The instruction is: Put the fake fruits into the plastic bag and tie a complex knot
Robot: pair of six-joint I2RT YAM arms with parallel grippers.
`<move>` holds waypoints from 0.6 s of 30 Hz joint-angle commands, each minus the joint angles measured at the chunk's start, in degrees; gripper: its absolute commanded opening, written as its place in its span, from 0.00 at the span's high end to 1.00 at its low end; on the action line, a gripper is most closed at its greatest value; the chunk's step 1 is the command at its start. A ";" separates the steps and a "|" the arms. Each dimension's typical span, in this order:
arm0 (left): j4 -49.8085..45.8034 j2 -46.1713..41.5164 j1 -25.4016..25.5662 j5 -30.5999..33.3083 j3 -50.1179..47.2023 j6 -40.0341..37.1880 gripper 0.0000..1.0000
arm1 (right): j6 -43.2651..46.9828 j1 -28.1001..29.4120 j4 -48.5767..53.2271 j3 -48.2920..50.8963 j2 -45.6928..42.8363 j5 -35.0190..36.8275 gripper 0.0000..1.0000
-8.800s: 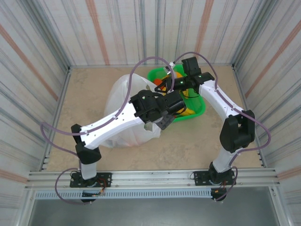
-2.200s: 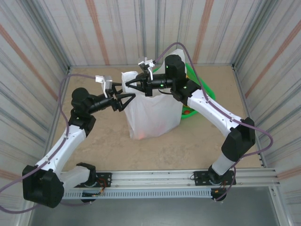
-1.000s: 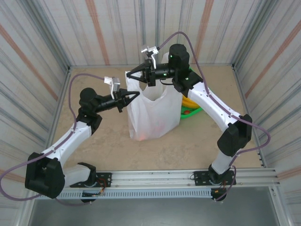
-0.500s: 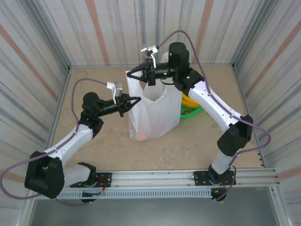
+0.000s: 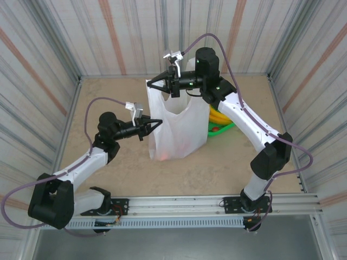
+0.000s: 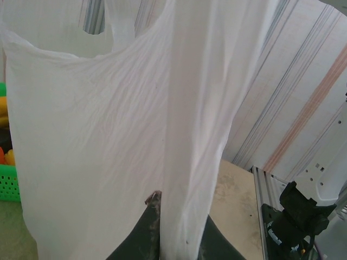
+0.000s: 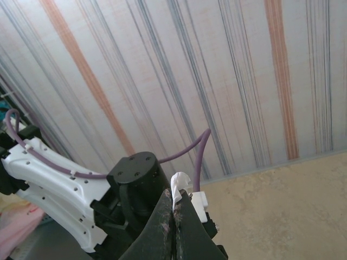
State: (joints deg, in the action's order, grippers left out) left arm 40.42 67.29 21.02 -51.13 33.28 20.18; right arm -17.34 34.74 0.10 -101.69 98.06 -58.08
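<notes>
The white plastic bag [image 5: 176, 127] hangs upright mid-table. My right gripper [image 5: 150, 84] is above its far-left corner, shut on a handle end whose white tuft pokes out between the closed fingertips [image 7: 174, 203]. My left gripper [image 5: 156, 124] is at the bag's left side, lower down. In the left wrist view a taut bag strip [image 6: 200, 108] runs down into the gripper [image 6: 176, 208], covering one finger; it looks shut on the strip. A pink fruit [image 5: 181, 143] shows faintly through the bag. Yellow bananas [image 5: 217, 120] lie in the green basket behind.
The green basket [image 5: 226, 129] stands right of the bag, half hidden by it; its corner [image 6: 8, 181] shows in the left wrist view. Striped walls close in the table on three sides. The rail [image 5: 179, 203] runs along the near edge.
My left gripper has moved across at about the same height to the bag's left side, closing on the strip. The right gripper has kept the handle held high.
</notes>
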 commanded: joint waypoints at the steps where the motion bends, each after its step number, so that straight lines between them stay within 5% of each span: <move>1: 0.36 -1.48 -0.87 -0.97 -0.11 0.03 0.83 | 1.69 -0.05 -0.33 -1.94 -2.97 0.64 1.00; 5: -2.01 -5.73 -4.92 -3.09 2.15 1.64 0.57 | 2.55 0.06 0.39 -1.42 -3.29 1.07 1.00; 11: -17.88 -11.72 -6.79 -0.33 11.65 -4.76 0.11 | 2.58 0.43 0.17 -1.03 -3.29 0.96 1.00; 18: -21.74 -4.37 -6.15 0.61 23.55 -5.51 0.01 | 2.65 1.24 0.10 -1.07 -3.28 1.32 1.00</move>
State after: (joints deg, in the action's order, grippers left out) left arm 22.70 59.68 14.39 -50.94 54.26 16.32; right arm -15.86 35.31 0.14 -101.69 96.71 -56.84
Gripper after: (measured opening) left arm 0.984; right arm 0.043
